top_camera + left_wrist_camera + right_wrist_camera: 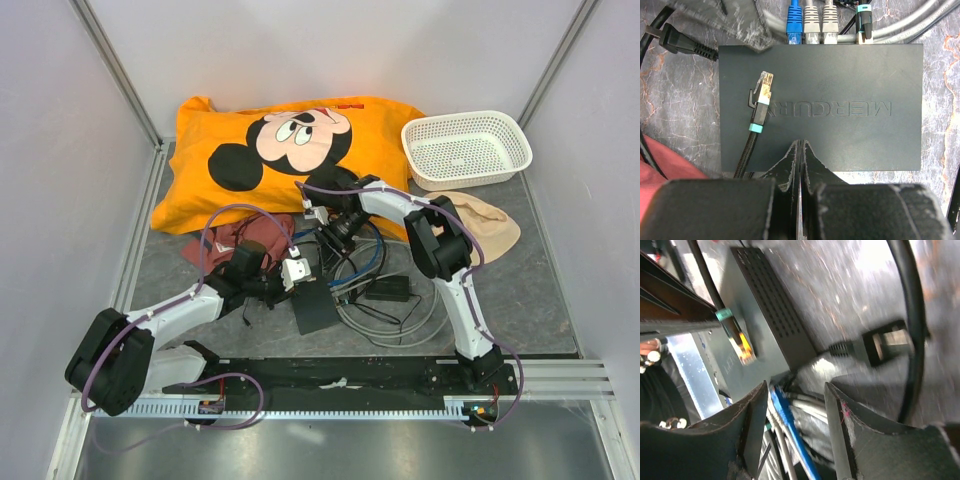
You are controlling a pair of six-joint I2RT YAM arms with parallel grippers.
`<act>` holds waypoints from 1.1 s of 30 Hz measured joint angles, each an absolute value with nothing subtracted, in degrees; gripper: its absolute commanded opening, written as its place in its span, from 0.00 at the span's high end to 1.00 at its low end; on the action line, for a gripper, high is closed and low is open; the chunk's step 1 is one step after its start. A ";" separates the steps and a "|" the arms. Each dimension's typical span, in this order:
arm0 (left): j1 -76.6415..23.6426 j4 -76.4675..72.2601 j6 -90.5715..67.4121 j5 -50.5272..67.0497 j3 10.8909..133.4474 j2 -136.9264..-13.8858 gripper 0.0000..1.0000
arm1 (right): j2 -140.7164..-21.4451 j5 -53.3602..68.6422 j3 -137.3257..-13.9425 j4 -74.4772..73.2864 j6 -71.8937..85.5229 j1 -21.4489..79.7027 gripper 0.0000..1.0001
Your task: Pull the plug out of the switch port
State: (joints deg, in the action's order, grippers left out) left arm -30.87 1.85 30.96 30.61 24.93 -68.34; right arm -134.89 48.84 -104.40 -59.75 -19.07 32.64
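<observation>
The switch (840, 75) is a flat dark grey box marked MERCURY; it also shows in the top view (318, 310) and the right wrist view (765, 315). A blue plug (794, 27), two grey plugs (820, 22) and a black plug with a teal band (863, 25) sit in its far row of ports. A loose black braided plug (762, 95) lies on its lid. My left gripper (800, 146) is shut and empty, its tips over the switch's near edge. My right gripper (796, 395) is open, its fingers either side of the blue cable (787, 420) and the grey cables at the ports.
A black adapter brick (390, 288) and coiled cables (400, 320) lie right of the switch. A black power plug (682, 42) sits at its left corner. An orange Mickey cushion (240, 120), a red cloth (235, 240), a white basket (466, 148) and a beige cloth (495, 220) lie behind.
</observation>
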 measured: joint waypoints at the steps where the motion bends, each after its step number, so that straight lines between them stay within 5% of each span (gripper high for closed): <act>1: -30.87 1.83 30.96 30.61 24.93 -68.34 0.98 | -133.86 48.05 -103.00 -59.05 -18.61 32.36 0.42; 17: -30.83 1.76 30.96 30.59 24.91 -68.36 0.98 | -133.95 51.11 -101.32 -63.86 -20.86 29.39 0.38; 33: -30.83 1.76 30.96 30.59 24.91 -68.34 0.98 | -136.53 51.64 -104.09 -68.55 -27.35 32.58 0.52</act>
State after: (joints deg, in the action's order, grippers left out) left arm -30.83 1.76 30.96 30.59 24.91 -68.34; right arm -136.53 51.64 -104.09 -68.55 -27.35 32.58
